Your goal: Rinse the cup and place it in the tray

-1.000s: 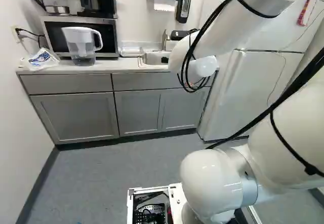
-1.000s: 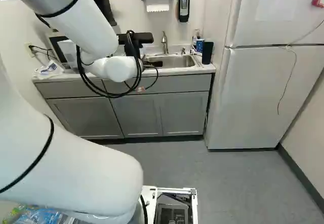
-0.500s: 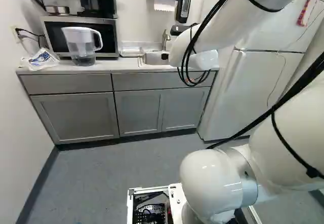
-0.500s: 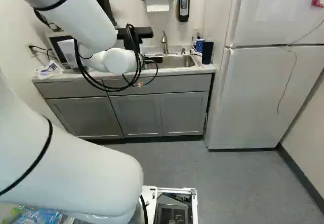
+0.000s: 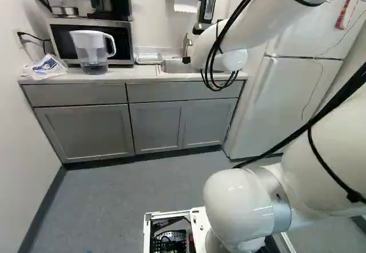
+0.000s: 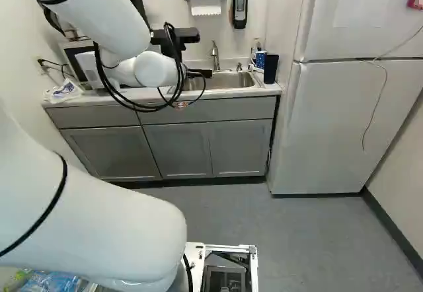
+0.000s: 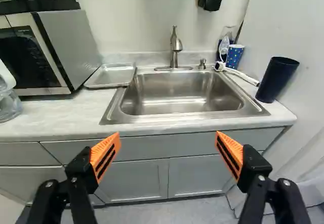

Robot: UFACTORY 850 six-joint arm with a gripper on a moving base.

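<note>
From my side: sink [image 7: 174,110] metal, satin sheen with soft streaky reflections; faucet [image 7: 174,51] metal, shinier. Tray [image 7: 112,74] smooth, metallic-looking, low shine. Dark cup [image 7: 276,79] smooth, near matt, plastic by its look; spotted cup [image 7: 234,57] looks like paper. Countertop [image 7: 66,120] smooth, pale, faintly mottled. Cabinet doors [image 5: 83,130] flat matt paint. Microwave [image 7: 68,36] brushed-metal look on the side, glossy dark front. Pitcher [image 5: 91,50] clear, glossy plastic. Towel sheet [image 6: 205,5] white paper, ragged edge. Floor [image 6: 297,239] dull, smooth. My arm's shell [image 5: 237,204] glossy white; my orange pads [image 7: 103,149] matt, slotted.
</note>
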